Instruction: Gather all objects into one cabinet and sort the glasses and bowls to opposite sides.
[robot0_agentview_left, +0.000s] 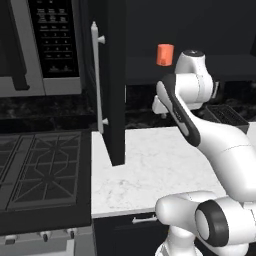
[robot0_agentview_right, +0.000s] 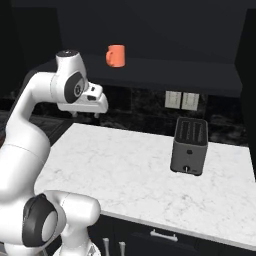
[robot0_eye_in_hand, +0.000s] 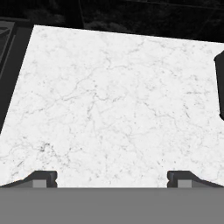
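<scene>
So, empty hand over bare marble with one cup shelved

Honestly, the gripper (robot0_eye_in_hand: 112, 177) hung spread wide above the countertop (robot0_eye_in_hand: 109, 100), pinching nothing, aimed straight down at white stone. The orange-red cup (robot0_agentview_right: 116, 55) stood upright on the dark shelf (robot0_agentview_right: 165, 75) of the cabinet, door (robot0_agentview_left: 114, 80) swung open with its pale bar handle (robot0_agentview_left: 96, 75) facing out. I'd guess the job was going for another piece, so the trick would be keeping the fingers wide, swinging clear of that door edge and steering around the toaster (robot0_agentview_right: 189, 146). Texture-wise: veined matte marble, a boxy dark-grey toaster with two slots, and a plain, straight-sided cup. Other cups and bowls: couldn't spot them from these angles.
</scene>
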